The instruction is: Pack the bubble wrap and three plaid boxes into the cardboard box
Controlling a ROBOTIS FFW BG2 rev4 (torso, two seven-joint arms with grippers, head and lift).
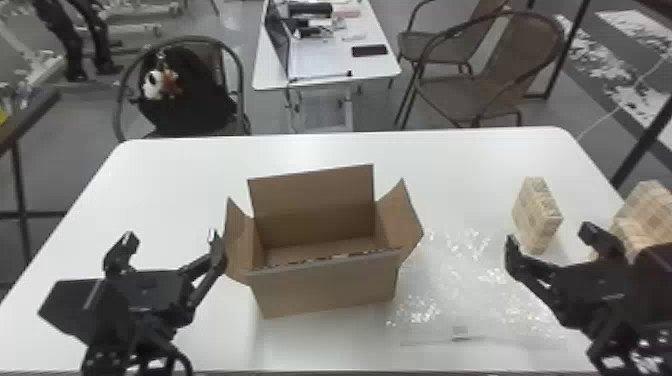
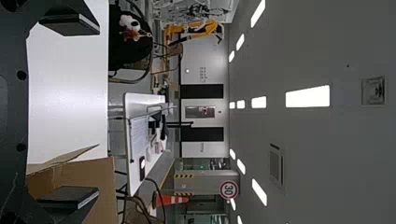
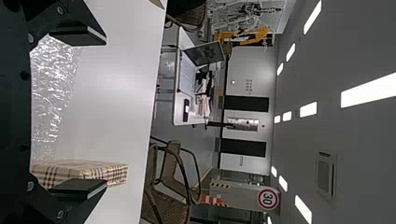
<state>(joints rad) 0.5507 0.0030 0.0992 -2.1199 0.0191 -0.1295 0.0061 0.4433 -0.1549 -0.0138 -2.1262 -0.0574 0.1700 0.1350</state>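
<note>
1. Down at the near left, the left gripper [image 1: 172,236] is spread wide with nothing in it, one finger right by the cardboard box's left flap. Swing it right carelessly and that finger could snag the flap or shove the whole carton!
2. Near right, the right gripper [image 1: 550,234] is wide open too, and empty. The danger here is clutter: a low sweep might clip a plaid box.
3. And there's the bubble wrap [image 1: 465,285], flat on the table [image 1: 165,175] just right of the carton. Thin, see-through stuff; fingers could slide over it, or a one-sided grab could drag it and leave it bunched on the rim.
4. Centre stage, the cardboard box [image 1: 330,290], flaps up, nothing seen inside. It looks light, so a knock could skid it, and a leaning flap could block the load.
5. Farther right, one plaid box [image 1: 537,215] stands on its narrow side, a likely toppler if nudged. Beyond the right gripper, what look like two more plaid boxes [image 1: 645,210] sit close together; grabbing one could disturb the other.
6. Now the writing: no legible label on the carton. Far back, a round red-rimmed sign [image 2: 229,190] carries figures.
</note>
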